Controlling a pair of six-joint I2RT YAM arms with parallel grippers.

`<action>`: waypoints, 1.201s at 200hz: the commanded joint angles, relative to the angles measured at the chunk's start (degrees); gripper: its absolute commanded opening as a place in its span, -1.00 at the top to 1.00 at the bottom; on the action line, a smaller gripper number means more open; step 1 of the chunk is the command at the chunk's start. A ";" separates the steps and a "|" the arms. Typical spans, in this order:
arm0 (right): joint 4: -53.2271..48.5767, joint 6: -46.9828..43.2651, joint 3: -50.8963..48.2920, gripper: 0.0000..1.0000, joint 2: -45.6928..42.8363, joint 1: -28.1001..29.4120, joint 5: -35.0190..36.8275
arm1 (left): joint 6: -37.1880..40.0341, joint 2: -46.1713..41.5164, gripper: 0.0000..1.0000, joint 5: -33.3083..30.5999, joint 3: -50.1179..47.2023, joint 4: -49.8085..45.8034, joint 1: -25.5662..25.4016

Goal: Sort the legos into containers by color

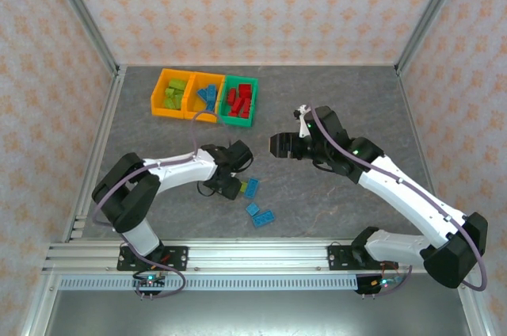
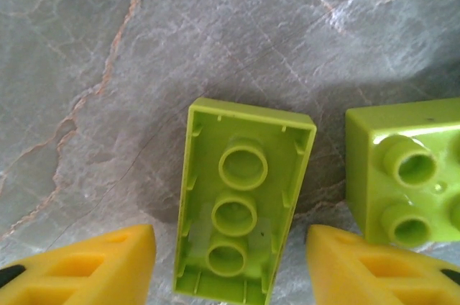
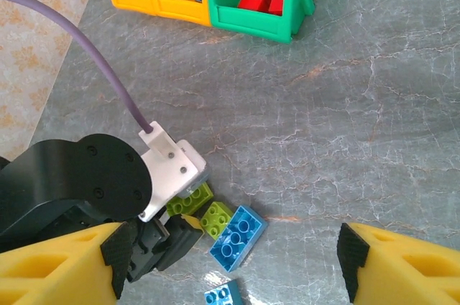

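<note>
**Table** point(image 1: 341, 106): grey marbled top, walled in. The sorting row stood at the upper left of the overhead frame, with loose stock at lower centre.

**Left arm:** reached in from the lower left. The left gripper point(image 2: 233, 270) was lowered over a brick. Its yellow fingers point(image 2: 93, 269) were apart, one on each side of that brick, with a sliver of table showing at each flank, so nothing was clamped. The stance was judged to be set for a pinch across the short width. The fingertips were cut off by the bottom edge.

**Right arm:** came in from the lower right. The right gripper point(image 1: 277, 146) hung at centre, its fingers wide apart and empty, judged parked clear of the other arm.

**Containers**, touching in a row:
- left orange bin point(image 1: 158, 103), holding lime pieces
- middle orange bin point(image 1: 207, 76), holding blue
- green bin point(image 1: 237, 122), holding red

In the right wrist view their far ends ran off the top edge.

**Legos, unsorted:**
- An upturned lime brick point(image 2: 241, 197) lay hollow side up between the left fingers. It was largely covered by the gripper in the overhead view.
- A second lime brick point(image 2: 406, 175) lay studs up just beside it, cropped at the right edge.
- Three light-blue bricks point(image 1: 252, 188) lay nearby at lower centre. One was cut by the bottom edge of the right wrist view.

Brick counts inside the bins were too small to tell.
</note>
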 commanded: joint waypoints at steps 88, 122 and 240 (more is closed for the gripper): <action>-1.55 -0.35 1.17 -0.56 6.36 0.56 -14.24 | -1.54 -10.53 0.44 0.63 -0.67 3.96 7.08; 2.88 1.79 0.68 -0.56 6.93 0.68 -13.11 | 2.11 -12.05 0.43 2.20 8.68 2.35 19.06; 3.94 3.66 0.20 -0.56 6.93 0.68 -9.47 | 4.37 25.88 0.18 4.48 58.40 -9.71 44.13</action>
